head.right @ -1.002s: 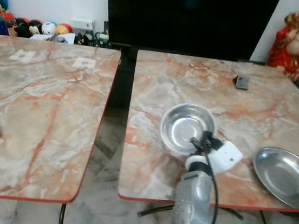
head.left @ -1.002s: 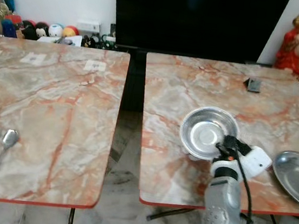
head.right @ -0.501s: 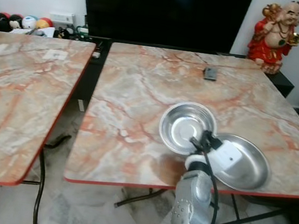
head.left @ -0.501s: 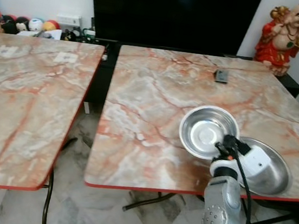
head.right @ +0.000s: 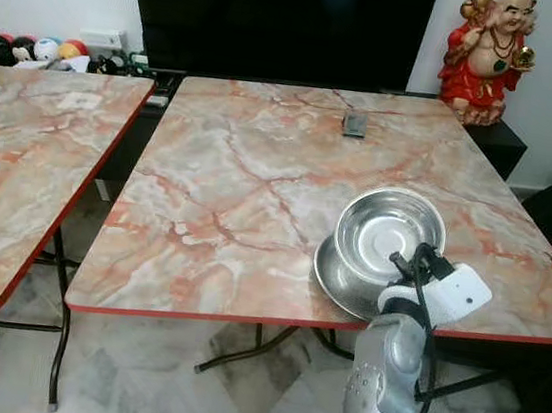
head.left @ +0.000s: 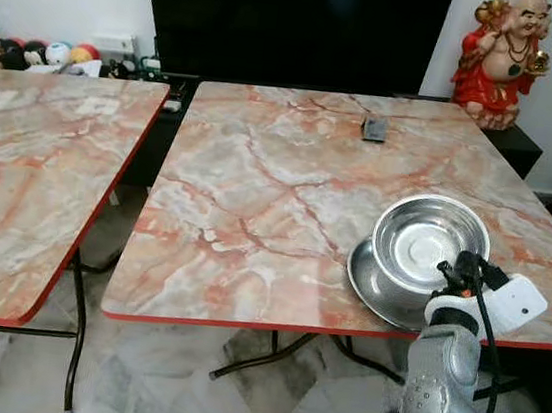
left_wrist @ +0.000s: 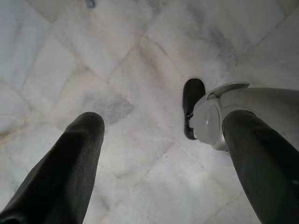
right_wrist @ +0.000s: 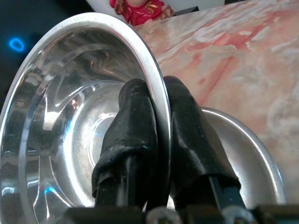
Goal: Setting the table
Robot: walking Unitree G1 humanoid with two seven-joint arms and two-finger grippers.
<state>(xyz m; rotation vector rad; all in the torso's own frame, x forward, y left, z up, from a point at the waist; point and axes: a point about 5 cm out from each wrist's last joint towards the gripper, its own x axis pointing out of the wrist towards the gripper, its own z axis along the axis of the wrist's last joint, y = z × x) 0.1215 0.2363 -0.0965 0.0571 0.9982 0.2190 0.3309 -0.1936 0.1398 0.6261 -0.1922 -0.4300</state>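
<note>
A shiny steel bowl (head.left: 423, 239) hangs just above a flat steel plate (head.left: 373, 279) near the front right of the marble table (head.left: 277, 197). My right gripper (head.left: 446, 276) is shut on the bowl's near rim. In the right wrist view one finger lies inside the bowl (right_wrist: 70, 121) and the other outside, with the plate (right_wrist: 243, 149) below and beyond. The left gripper (left_wrist: 159, 158) hangs open over the white marble floor beside my foot.
A second marble table (head.left: 30, 156) stands to the left across a gap. A small dark object (head.left: 374, 129) lies at the far middle of the right table. A red statue (head.left: 498, 53) stands at the back right, a black screen (head.left: 289, 22) behind.
The camera has swung right, so both tables slid left in view. The bowl, held in my right gripper, has gone from beside the plate to over it.
</note>
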